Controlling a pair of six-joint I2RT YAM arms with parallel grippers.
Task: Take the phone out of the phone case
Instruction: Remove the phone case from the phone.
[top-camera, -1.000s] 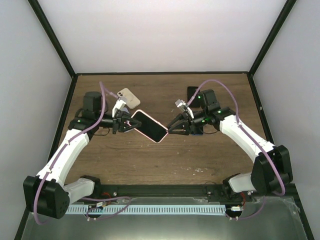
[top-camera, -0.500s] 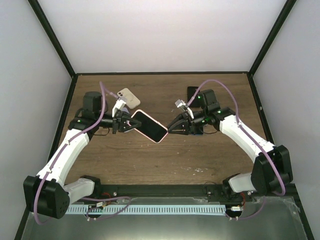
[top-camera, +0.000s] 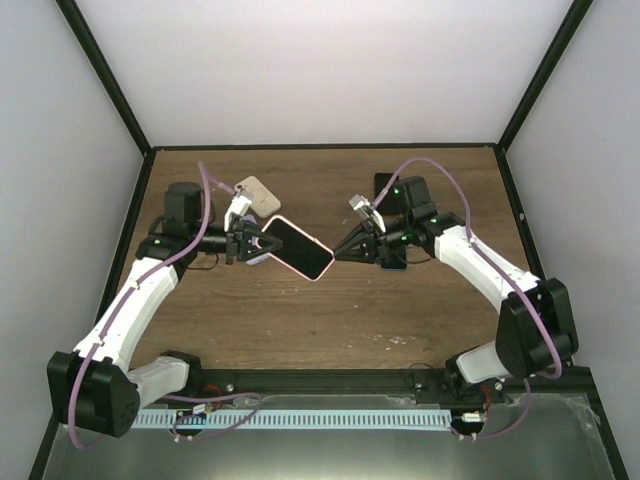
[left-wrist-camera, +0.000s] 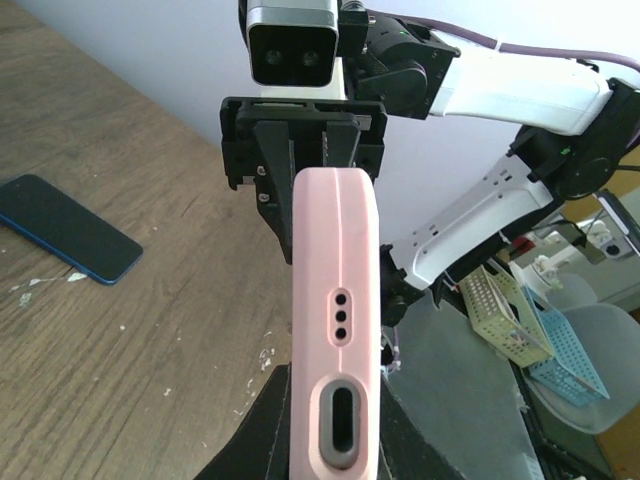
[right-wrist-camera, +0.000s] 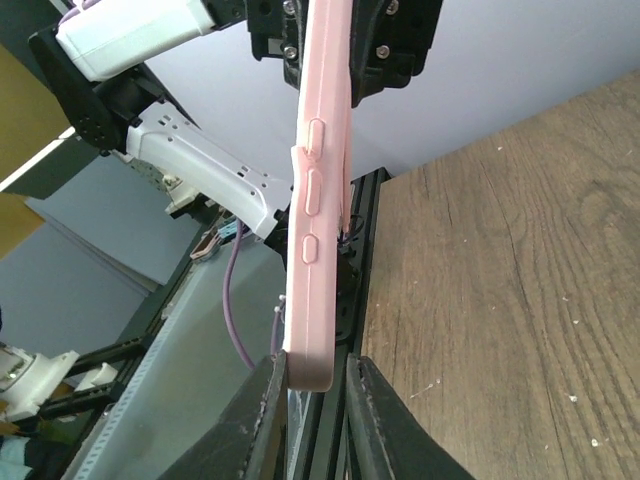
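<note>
The phone (top-camera: 298, 247), dark screen up, sits in a pink phone case (left-wrist-camera: 337, 300) held above the table between both arms. My left gripper (top-camera: 255, 243) is shut on the case's end with the charging port, its fingers (left-wrist-camera: 258, 425) pressed on both faces. My right gripper (top-camera: 341, 251) straddles the opposite lower corner of the case (right-wrist-camera: 318, 200). One of its fingertips (right-wrist-camera: 268, 395) touches the case. A thin gap shows at the other finger, so the jaws are narrowly open.
A beige phone case (top-camera: 256, 192) lies on the wooden table (top-camera: 330, 320) behind the left arm. A dark blue phone (left-wrist-camera: 66, 229) lies flat on the table near the right arm (top-camera: 480, 265). A black object (top-camera: 384, 184) sits at the back right.
My right gripper has slid onto the case's corner and its jaws have narrowed around it. The cased phone has shifted slightly up and left. The left grip is unchanged.
</note>
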